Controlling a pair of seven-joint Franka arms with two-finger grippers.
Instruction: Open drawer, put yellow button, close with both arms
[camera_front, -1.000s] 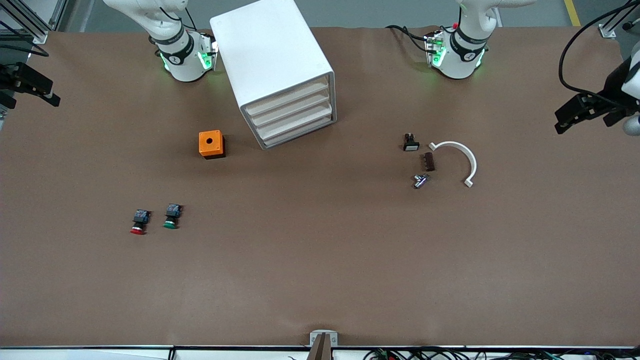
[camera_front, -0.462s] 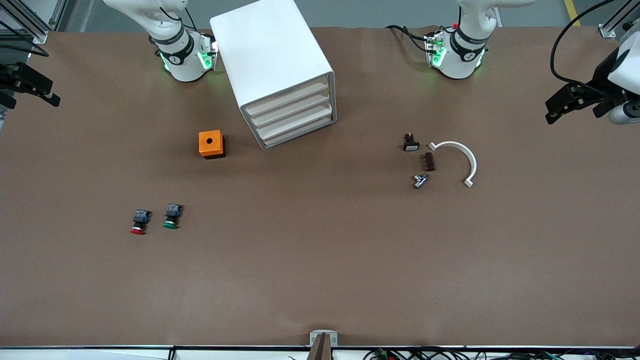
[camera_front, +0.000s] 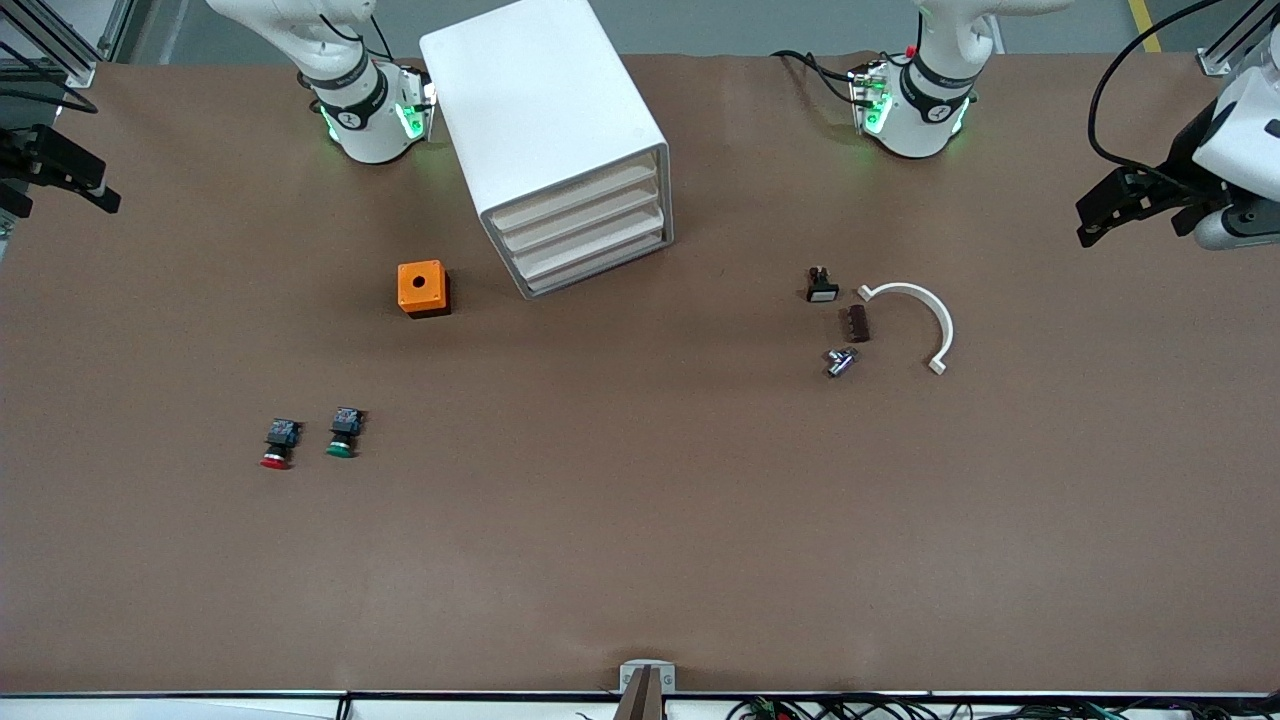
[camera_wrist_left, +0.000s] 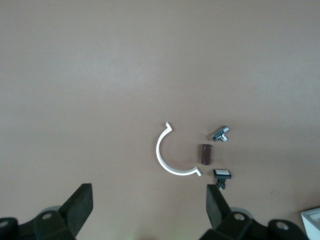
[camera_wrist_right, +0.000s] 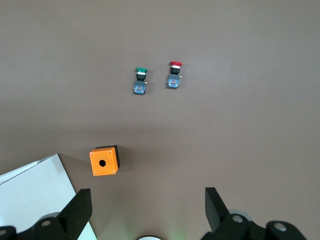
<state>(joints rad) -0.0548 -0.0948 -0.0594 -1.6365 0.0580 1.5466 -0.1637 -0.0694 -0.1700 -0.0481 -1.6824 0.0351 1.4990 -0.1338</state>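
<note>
The white cabinet (camera_front: 540, 110) stands between the arm bases. Its uppermost drawer (camera_front: 575, 195) is shut, like the two below it. No yellow button shows in any view. My left gripper (camera_front: 1092, 218) is open and empty, up over the table's edge at the left arm's end; in its wrist view (camera_wrist_left: 150, 210) bare table lies between the fingers. My right gripper (camera_front: 100, 185) is open and empty over the table's edge at the right arm's end, and also shows in its wrist view (camera_wrist_right: 147, 210).
An orange box with a hole (camera_front: 422, 288) sits beside the cabinet. A red-capped button (camera_front: 278, 444) and a green-capped button (camera_front: 343, 433) lie nearer the camera. A white curved clip (camera_front: 925, 315), a brown block (camera_front: 857, 323), a metal fitting (camera_front: 840, 361) and a black white-capped switch (camera_front: 821, 285) lie toward the left arm's end.
My left gripper has moved a little inward over the table and toward the bases. The right arm and the objects have not moved.
</note>
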